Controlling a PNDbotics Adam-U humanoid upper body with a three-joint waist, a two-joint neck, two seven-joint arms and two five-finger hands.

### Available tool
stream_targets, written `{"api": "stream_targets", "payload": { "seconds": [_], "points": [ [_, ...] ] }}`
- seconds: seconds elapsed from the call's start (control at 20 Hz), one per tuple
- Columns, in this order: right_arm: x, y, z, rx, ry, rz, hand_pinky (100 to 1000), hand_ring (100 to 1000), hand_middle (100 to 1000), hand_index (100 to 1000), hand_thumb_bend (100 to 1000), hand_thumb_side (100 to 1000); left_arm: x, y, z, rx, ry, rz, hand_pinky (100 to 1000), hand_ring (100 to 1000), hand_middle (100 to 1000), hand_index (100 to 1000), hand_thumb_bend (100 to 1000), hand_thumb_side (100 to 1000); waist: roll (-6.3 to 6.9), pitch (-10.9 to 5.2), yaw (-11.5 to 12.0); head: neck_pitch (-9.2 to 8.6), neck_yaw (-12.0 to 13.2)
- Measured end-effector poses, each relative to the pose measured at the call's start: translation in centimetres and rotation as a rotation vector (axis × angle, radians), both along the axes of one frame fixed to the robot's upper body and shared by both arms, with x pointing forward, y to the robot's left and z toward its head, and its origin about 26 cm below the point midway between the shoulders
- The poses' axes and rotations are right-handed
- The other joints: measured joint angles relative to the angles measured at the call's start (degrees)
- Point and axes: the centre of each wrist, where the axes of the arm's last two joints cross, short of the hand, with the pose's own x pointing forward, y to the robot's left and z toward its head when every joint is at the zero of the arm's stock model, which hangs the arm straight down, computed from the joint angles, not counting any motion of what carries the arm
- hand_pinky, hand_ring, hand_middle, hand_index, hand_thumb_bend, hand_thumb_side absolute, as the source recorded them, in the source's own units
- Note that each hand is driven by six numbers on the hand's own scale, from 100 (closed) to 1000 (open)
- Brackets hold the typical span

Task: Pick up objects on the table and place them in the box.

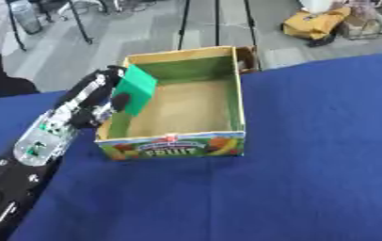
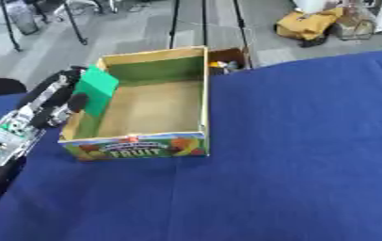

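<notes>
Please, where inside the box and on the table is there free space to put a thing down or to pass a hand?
The box floor is bare from its middle to the right wall. Crowded only at the left wall, where the left hand holds the green block over the rim. The blue table is bare right of the box and in front of its fruit-printed wall.

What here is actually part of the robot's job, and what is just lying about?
Part of the job:
- green block, held by the left hand over the box's left wall
- cardboard fruit box
- blue table

Lying about:
- yellow bag on the floor beyond
- dark stand legs
</notes>
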Motion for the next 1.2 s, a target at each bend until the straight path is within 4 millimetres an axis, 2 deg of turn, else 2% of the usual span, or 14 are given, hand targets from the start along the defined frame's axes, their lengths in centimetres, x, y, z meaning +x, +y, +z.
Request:
{"api": "stream_targets", "payload": {
  "seconds": [0.6, 0.75, 0.9, 1.1, 1.2],
  "points": [
    [0.3, -0.3, -0.1, -0.001, 0.007, -0.007, 778, 877, 475, 843, 100, 776, 0.2, -0.6, 0.1, 0.053, -0.004, 0.016, 677, 736, 567, 597, 100, 787, 0.30, 0.26, -0.3, 0.01, 0.1],
    [0.3, -0.4, 0.0, 0.002, 0.006, -0.006, 778, 877, 474, 844, 100, 777, 0.4, -1.0, 0.3, 0.072, -0.023, 0.020, 679, 740, 575, 619, 100, 755, 0.19, 0.40, -0.5, -0.04, 0.3],
    [0.3, -0.4, 0.0, 0.001, 0.001, -0.005, 778, 875, 475, 842, 100, 781, 0.6, -1.2, 0.5, 0.100, -0.053, 0.038, 680, 745, 588, 635, 100, 721, 0.15, 0.55, -0.6, -0.51, 0.8],
    [0.4, -0.4, 0.0, 0.002, 0.001, -0.005, 779, 877, 473, 843, 100, 781, 0.7, -1.3, 0.8, 0.157, -0.108, 0.073, 684, 747, 595, 657, 100, 728, -0.18, 0.77, -1.0, -1.41, 1.8],
    [0.4, -0.3, 0.0, 0.003, -0.002, -0.005, 779, 877, 473, 843, 100, 780, 0.7, -1.3, 0.8, 0.186, -0.132, 0.087, 690, 752, 607, 699, 100, 740, -0.19, 0.87, -1.0, -1.81, 2.0]
  ]
}}
